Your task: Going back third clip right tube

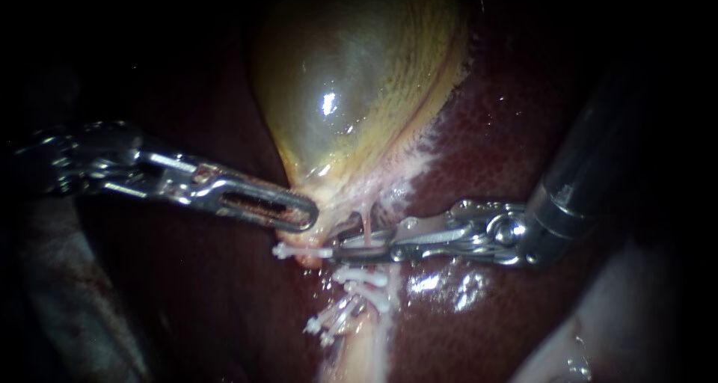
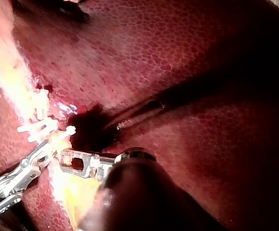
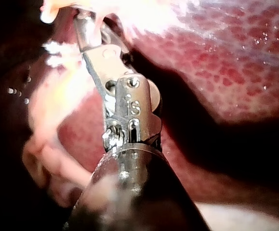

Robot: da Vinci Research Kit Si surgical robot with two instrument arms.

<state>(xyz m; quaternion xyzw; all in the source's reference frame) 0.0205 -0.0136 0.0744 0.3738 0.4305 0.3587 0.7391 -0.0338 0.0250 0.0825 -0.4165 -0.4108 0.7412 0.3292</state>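
Nearest you, below the gallbladder (image 1: 351, 91), white clips (image 1: 363, 278) cross the pale tube (image 1: 359, 351). Just under the gallbladder's neck, your right instrument (image 1: 341, 239) reaches in level from the right. Its jaws are narrowly apart, with a thin tube (image 1: 367, 230) crossing the gap and an upper clip (image 1: 299, 250) at their tips. Your left instrument (image 1: 305, 218) slants down from the left, jaws closed on the neck. The liver (image 1: 508, 143) lies behind.
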